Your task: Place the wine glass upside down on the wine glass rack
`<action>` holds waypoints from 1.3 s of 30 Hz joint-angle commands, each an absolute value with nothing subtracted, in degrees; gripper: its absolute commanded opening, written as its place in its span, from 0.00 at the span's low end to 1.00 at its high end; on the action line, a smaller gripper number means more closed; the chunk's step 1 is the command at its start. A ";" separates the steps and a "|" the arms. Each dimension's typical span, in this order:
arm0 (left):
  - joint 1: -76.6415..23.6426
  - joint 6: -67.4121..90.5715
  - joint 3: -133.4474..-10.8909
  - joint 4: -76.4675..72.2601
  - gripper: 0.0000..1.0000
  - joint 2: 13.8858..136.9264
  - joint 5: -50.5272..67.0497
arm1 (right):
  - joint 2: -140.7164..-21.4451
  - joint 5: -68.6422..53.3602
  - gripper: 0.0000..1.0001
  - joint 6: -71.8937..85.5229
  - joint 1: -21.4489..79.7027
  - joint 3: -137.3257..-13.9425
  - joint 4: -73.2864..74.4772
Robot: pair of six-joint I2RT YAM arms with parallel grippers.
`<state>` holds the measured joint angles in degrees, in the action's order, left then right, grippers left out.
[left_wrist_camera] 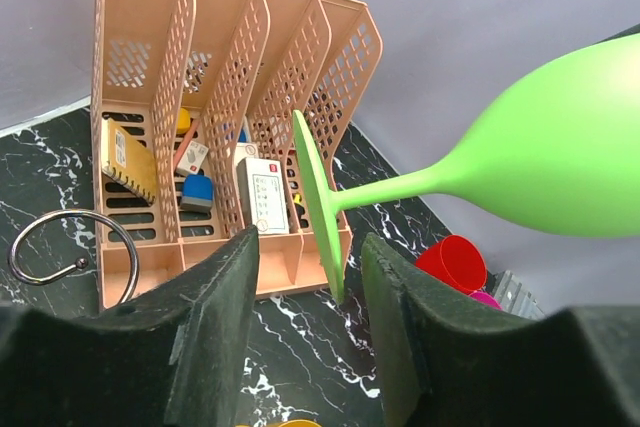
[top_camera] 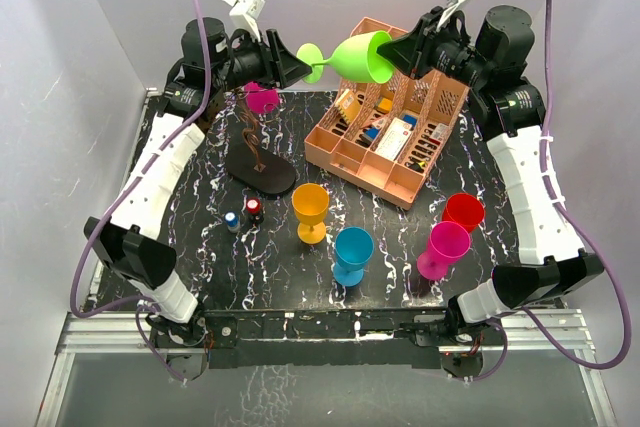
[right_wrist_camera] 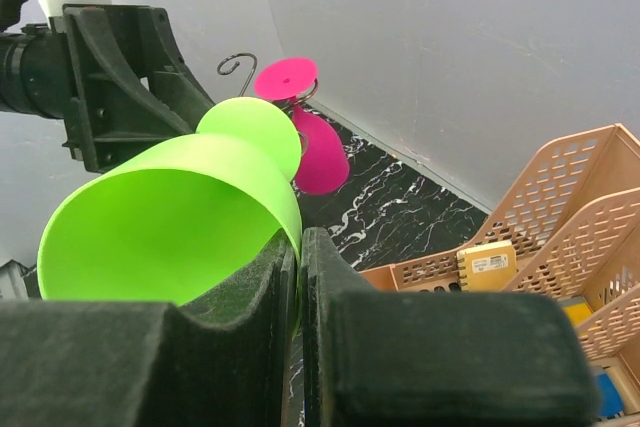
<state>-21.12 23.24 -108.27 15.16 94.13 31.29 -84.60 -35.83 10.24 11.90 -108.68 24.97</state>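
A lime green wine glass (top_camera: 360, 57) is held on its side in the air above the table's back edge. My right gripper (top_camera: 397, 50) is shut on the rim of its bowl (right_wrist_camera: 170, 217). My left gripper (top_camera: 298, 67) is open, and the glass's foot disc (left_wrist_camera: 315, 202) stands between its fingers without being pinched. The wine glass rack (top_camera: 258, 147), a dark wire stand on a black oval base, is at the back left, below my left gripper. A magenta glass (right_wrist_camera: 320, 152) hangs upside down on it. One curled rack arm (left_wrist_camera: 60, 247) shows in the left wrist view.
A peach slotted organiser (top_camera: 390, 132) with small items stands at the back right. An orange glass (top_camera: 310, 209), a blue glass (top_camera: 352, 252), a red glass (top_camera: 463, 212) and a magenta glass (top_camera: 445, 247) stand upright near the front. Two small bottles (top_camera: 243, 215) sit by the rack base.
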 commanded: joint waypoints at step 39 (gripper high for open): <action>-9.98 -2.00 -117.44 26.77 0.00 78.71 -4.84 | -78.60 -32.16 0.74 0.93 10.48 -107.92 27.53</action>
